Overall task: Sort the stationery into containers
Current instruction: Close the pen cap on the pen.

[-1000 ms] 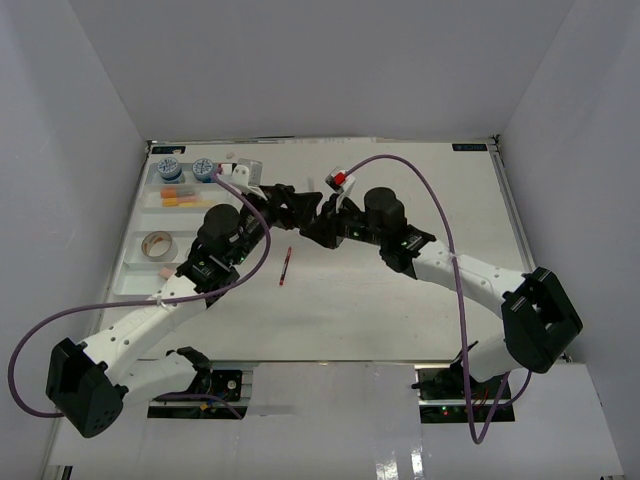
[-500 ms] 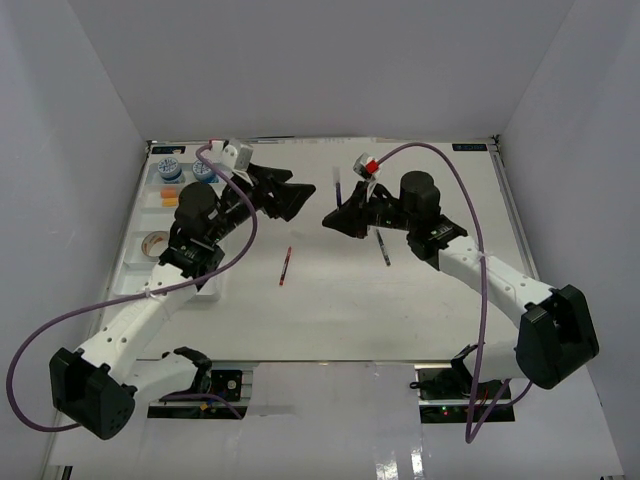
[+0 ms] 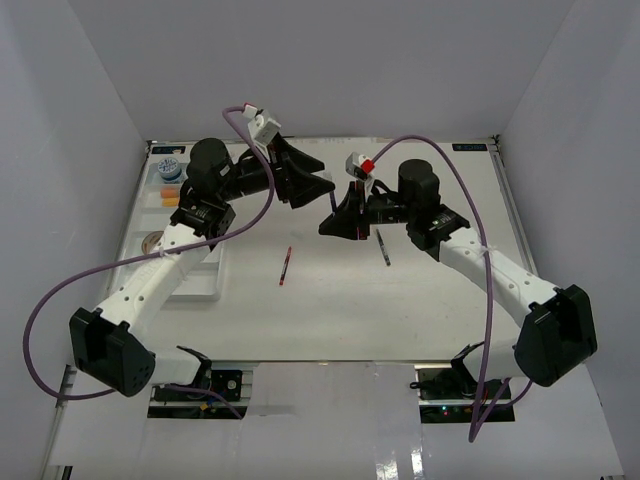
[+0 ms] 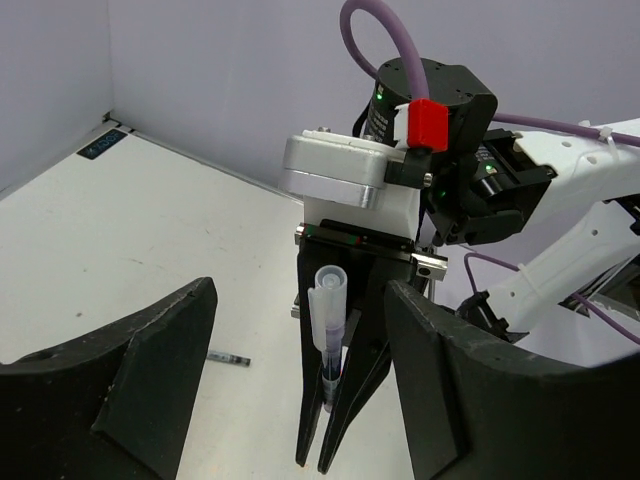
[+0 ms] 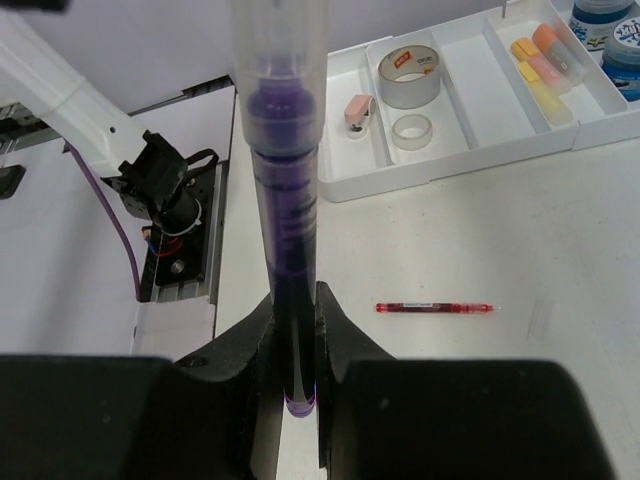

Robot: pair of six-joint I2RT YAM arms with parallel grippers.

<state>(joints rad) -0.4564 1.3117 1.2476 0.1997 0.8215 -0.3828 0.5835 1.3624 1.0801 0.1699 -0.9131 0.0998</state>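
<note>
My right gripper (image 5: 297,300) is shut on a purple pen (image 5: 285,180) with a clear cap, holding it upright above the table's middle. In the top view that right gripper (image 3: 333,227) faces my left gripper (image 3: 312,187) at close range. The left gripper (image 4: 300,300) is open, its wide fingers (image 4: 150,390) standing on either side of the pen (image 4: 328,325) without touching it. A red pen (image 3: 286,266) and a dark pen (image 3: 383,247) lie loose on the table. The white tray of containers (image 5: 460,160) holds a tan tape roll (image 5: 405,75), a clear roll (image 5: 410,128), highlighters (image 5: 540,62) and blue-white tubs (image 5: 612,25).
The tray (image 3: 196,284) lies along the left side, partly hidden by my left arm. White walls close in the table on three sides. A purple cable (image 3: 455,180) loops above each arm.
My left arm has swung up and right, bringing its open jaws around the pen. Those jaws have narrowed a little. The right gripper has kept its hold on the pen.
</note>
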